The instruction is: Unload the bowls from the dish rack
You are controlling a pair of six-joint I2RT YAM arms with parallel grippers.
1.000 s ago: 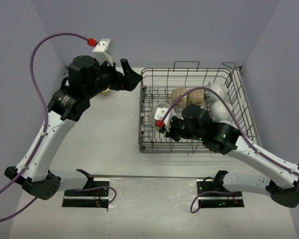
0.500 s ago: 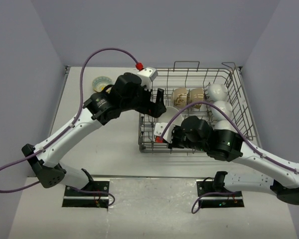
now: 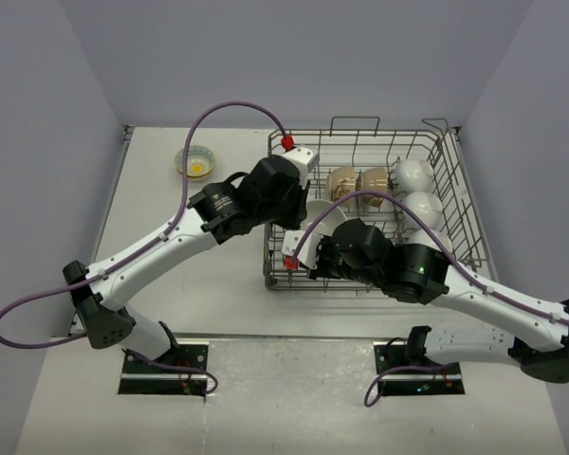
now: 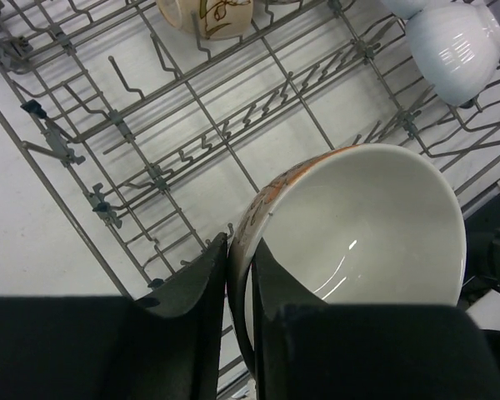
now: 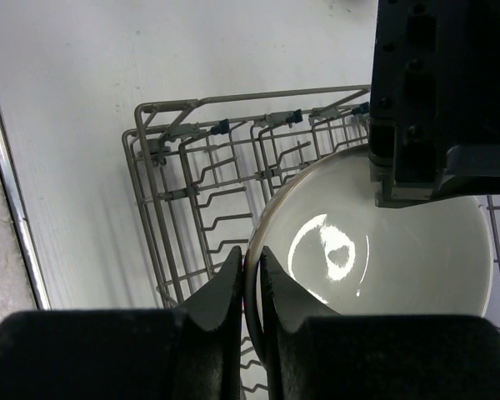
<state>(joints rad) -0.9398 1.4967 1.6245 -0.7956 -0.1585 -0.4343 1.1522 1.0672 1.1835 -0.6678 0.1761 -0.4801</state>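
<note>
Bowls line the far side of the rack (image 3: 460, 204): two beige bowls (image 3: 342, 181) side by side near the middle of the back, and three white bowls (image 3: 419, 206) one behind the other toward the right wall. Both arms reach into the rack's near left corner and meet on one cream bowl (image 4: 375, 233), pale and glossy inside, with an orange pattern on its outer wall. The left gripper (image 4: 240, 246) is pinching that bowl's rim, one finger inside and one outside, the jaws almost together on the thin wall. The right gripper (image 5: 250, 252) has the rim pinched the same way at another spot, and its wrist view shows the left gripper's dark body standing over the bowl's far edge. The cream bowl is tilted, its opening turned up and toward the left, with the rack's floor tines showing beneath and beside it. Whether it rests on the wires or hangs clear of them I cannot tell. Out on the worktop (image 3: 228, 284), well apart from the rack toward the far left, a small bowl (image 3: 196, 161) with a yellow-green inside sits upright by itself.
</note>
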